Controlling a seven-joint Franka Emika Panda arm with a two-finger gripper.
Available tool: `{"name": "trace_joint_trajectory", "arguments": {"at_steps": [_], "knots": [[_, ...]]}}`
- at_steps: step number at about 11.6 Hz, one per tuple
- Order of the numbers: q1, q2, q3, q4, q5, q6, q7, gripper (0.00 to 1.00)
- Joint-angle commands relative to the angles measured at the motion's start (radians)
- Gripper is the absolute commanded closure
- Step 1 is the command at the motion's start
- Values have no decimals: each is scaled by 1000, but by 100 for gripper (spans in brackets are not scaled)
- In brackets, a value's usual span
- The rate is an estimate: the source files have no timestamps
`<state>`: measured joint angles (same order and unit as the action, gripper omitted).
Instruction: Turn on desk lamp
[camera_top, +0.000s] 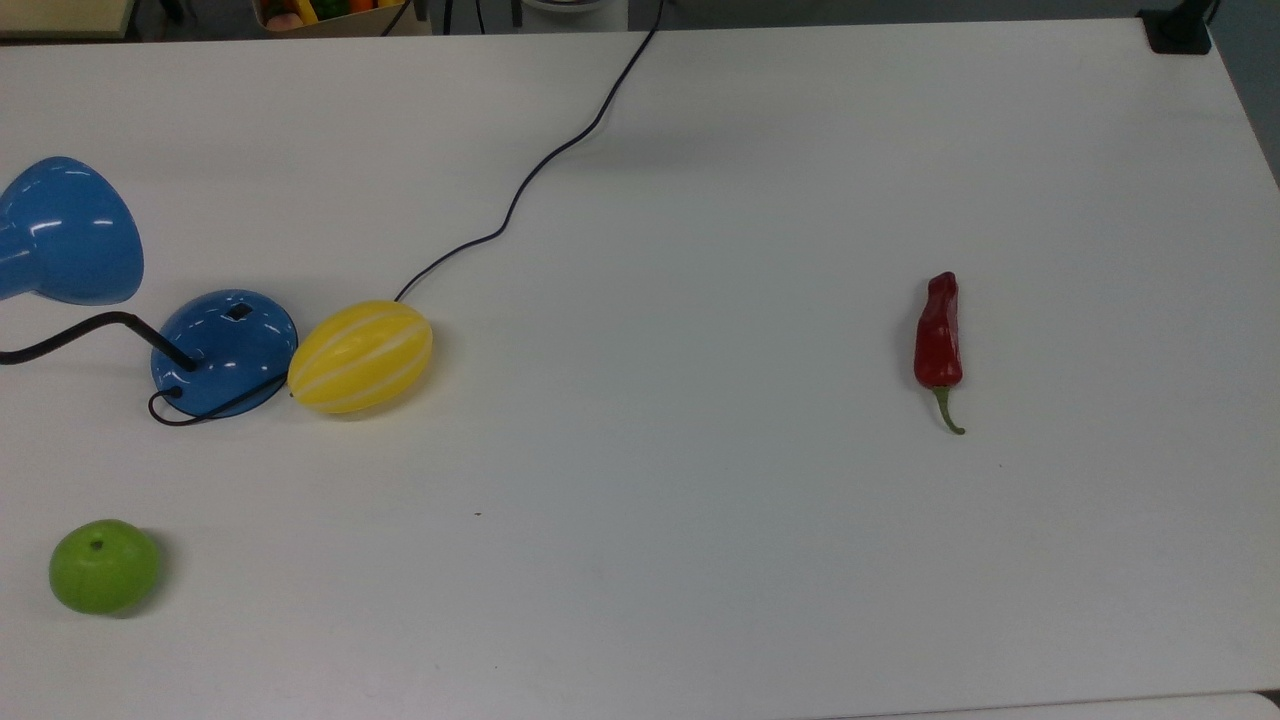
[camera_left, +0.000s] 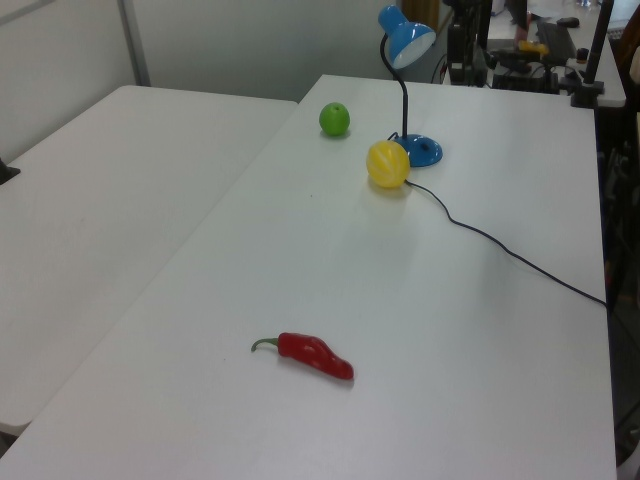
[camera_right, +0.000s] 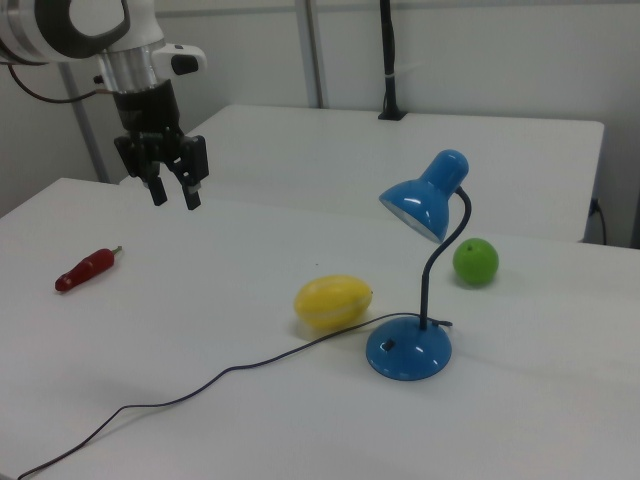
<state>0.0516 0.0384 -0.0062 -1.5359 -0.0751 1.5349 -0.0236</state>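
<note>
Melon (camera_right: 333, 302) beside lamp base (camera_right: 408, 352), cord (camera_right: 200, 392) trailing; table (camera_right: 230, 300) between open, seemingly.

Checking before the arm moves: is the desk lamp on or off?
Off, it appears. The desk lamp shade's inside looks pale but casts no glow on the table; the open gripper hangs far from its switch.

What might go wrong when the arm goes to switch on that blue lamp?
The yellow melon lies right against the lamp's base, so the open gripper could bump it and set it rolling. The switch is small, so a press may slip off. The cord trails across the table and might snag.
</note>
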Motion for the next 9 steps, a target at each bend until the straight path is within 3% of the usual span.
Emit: {"name": "trace_joint_trajectory", "arguments": {"at_steps": [1, 7, 9], "knots": [[-2, -15, -5, -13, 6, 7, -32, 100], [-4, -15, -5, -16, 6, -1, -42, 100], [-36, -14, -6, -38, 8, 10, -41, 100]]}}
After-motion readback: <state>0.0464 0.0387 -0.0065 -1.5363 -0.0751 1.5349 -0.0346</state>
